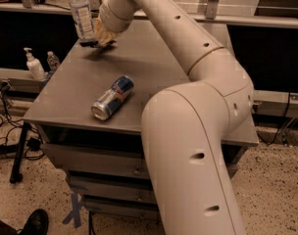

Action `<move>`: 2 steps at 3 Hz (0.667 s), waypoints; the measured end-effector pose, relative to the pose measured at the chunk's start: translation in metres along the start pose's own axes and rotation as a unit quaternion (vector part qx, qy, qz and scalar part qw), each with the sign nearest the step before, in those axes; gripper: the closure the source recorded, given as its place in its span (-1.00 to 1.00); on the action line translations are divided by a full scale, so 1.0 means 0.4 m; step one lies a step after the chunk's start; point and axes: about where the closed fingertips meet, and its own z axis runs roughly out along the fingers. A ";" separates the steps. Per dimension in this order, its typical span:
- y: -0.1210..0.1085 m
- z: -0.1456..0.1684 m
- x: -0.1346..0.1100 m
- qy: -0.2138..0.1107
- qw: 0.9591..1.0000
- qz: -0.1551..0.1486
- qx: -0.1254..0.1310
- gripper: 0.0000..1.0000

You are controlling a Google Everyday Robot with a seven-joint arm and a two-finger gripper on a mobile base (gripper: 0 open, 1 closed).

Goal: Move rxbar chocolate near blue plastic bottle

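My gripper [98, 38] is at the far left corner of the grey table [154, 62], just right of the blue plastic bottle [82, 14]. The bottle is tall and clear with a white-and-blue label, and it stands upright. The gripper is shut on the rxbar chocolate [89, 44], a small flat black bar that sticks out to the left of the yellowish fingers [104, 32]. The bar is low over the table at the foot of the bottle. I cannot tell whether it touches the table or the bottle.
A blue-and-silver drink can [112, 98] lies on its side near the table's front edge. A white pump bottle [34, 65] and a tiny clear bottle [53, 60] stand on a lower ledge to the left. Cables and a shoe [35, 222] are on the floor.
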 end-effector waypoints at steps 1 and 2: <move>-0.014 0.030 0.000 0.007 1.000 -0.004 0.004 1.00; -0.028 0.052 0.010 0.017 1.000 -0.005 0.008 1.00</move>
